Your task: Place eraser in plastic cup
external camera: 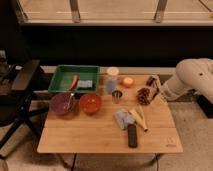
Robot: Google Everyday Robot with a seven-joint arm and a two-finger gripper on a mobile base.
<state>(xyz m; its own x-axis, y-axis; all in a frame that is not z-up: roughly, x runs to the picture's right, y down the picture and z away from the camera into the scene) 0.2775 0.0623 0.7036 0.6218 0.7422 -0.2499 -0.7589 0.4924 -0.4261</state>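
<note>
One black chair stands far left on pale floor, beside a wooden folding worktop. At the worktop's back left lies a green tray, with a purple bowl and a red bowl in front of it. Near the middle, the plastic cup stands upright between a cream cup and a metal cup. The eraser lies flat near the front edge, well apart from the plastic cup. At the right, a white arm holds the hand low beside a brown pine cone; I cannot tell whether the hand is open or closed. A dark wall runs behind.
</note>
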